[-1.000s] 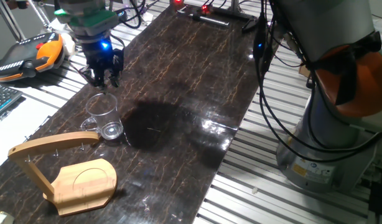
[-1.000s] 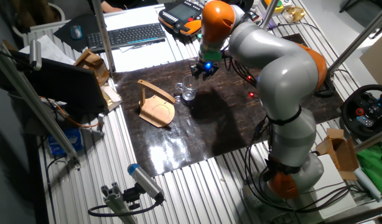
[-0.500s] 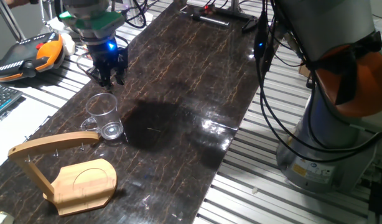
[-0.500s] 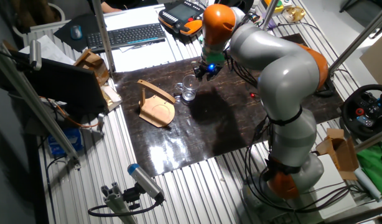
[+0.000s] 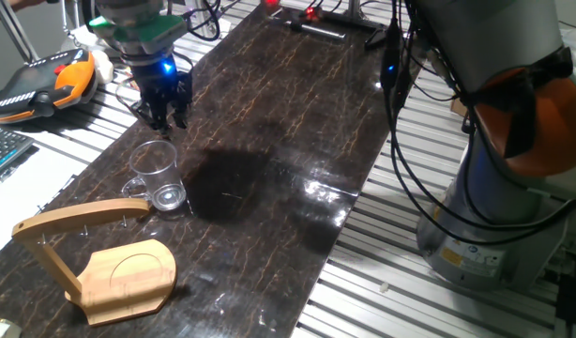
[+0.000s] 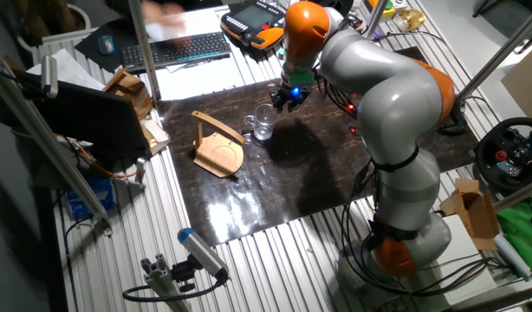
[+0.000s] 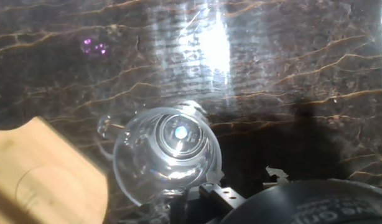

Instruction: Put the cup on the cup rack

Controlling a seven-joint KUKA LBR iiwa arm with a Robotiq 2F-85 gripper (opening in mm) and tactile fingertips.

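The cup is standing upright on the dark marbled worktop, just beside the cup rack, with its handle turned toward the rack's curved arm. Nothing is hanging from the rack yet, so the whole job is still waiting to be done: the cup has to be grasped, lifted and hooked on.

The gripper is hovering above the worktop a little way behind the cup, not touching it, with a blue light glowing on its body. Its fingers are looking close together and holding nothing, though from where I am standing I cannot tell for sure whether a gap is left between them. Looking down from the hand, the cup is sitting low in view with the rack's wooden base at its left.

The worktop is shining with glare from overhead. Around it, a keyboard and an orange pendant are lying on the ribbed metal bench, and cables are trailing past the arm's base.
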